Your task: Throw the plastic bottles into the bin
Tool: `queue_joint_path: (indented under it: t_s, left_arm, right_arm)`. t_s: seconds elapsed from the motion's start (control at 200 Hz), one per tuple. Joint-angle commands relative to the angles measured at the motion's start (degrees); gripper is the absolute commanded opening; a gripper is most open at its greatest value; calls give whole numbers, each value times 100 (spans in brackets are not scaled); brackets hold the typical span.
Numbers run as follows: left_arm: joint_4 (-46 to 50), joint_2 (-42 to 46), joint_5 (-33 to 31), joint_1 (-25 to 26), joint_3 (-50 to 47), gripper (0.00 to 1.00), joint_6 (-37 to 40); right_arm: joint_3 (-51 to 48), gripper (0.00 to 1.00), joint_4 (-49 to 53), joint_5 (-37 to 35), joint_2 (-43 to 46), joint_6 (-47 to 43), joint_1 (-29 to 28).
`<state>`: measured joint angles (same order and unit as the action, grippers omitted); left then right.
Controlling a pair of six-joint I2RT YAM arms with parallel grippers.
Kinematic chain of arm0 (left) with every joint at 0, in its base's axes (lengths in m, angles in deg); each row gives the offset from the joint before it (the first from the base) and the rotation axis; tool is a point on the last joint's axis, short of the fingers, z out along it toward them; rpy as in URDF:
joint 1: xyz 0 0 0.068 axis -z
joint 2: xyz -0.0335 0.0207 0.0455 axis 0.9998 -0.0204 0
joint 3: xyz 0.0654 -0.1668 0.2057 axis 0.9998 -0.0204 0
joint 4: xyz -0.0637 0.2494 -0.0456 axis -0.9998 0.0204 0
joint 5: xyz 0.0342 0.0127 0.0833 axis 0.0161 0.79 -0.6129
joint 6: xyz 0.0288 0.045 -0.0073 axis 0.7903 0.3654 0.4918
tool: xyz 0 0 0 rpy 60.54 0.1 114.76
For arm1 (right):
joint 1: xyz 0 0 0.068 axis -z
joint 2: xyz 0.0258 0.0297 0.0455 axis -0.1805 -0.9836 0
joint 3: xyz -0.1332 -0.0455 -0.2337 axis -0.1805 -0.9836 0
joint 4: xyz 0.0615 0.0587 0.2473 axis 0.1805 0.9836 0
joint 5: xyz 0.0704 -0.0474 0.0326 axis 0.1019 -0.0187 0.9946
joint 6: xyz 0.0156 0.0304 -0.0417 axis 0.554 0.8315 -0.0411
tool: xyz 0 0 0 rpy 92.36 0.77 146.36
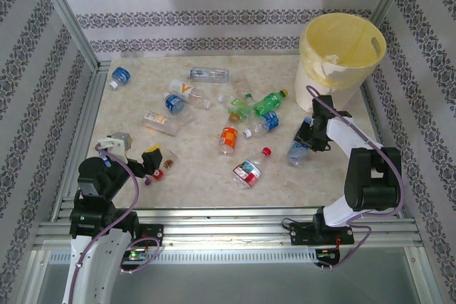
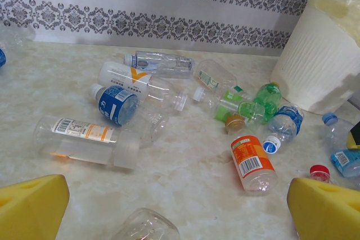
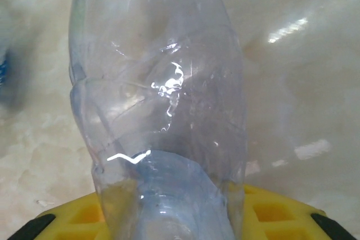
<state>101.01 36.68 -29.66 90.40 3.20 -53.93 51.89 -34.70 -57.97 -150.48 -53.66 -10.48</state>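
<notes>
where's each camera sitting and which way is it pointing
Top: above and behind the arms, looking down at table, bottles, bin; both arms show.
Left wrist: low at the near left, facing bottles and bin; left gripper fingers in the bottom corners.
Right wrist: close over a clear bottle on the table; right gripper fingers flank it.
Shared: top and left wrist both show the bin.

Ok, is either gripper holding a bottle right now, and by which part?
Left gripper is open and empty. The right gripper straddles a clear bottle at its bluish end; whether it grips yet cannot be told.
</notes>
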Motion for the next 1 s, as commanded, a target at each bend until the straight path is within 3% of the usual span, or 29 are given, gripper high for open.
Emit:
queue_joint_path:
  t_s: [0.0,0.52,0.994]
  left_arm:
    - [-177,-3,54,63,-20,100,86]
    - [-208,-11,87,63,-32,100,86]
    - [-212,-7,126,63,-25,100,78]
  right_arm:
    - [327,31,94,18,184,87,-196]
    - [1895,25,6,164,855,-99,-1144]
    - [3315,24,-743,-598,1729,-969,-1579]
